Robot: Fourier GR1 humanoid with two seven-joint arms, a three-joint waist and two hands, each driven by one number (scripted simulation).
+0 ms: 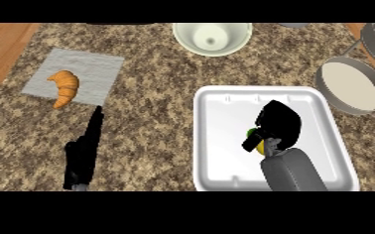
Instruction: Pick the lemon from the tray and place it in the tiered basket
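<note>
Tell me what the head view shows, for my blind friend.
The robot's black right hand curls round a yellow lemon over the white square tray. The left hand rests open at lower left; an orange croissant lies on a grey napkin beyond it.

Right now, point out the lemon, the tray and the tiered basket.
lemon (256,146), head view: on its visible yellow skin.
tray (223,124), head view: on the bare white floor, left part.
tiered basket (353,85), head view: on the pale bare floor of its tier.
</note>
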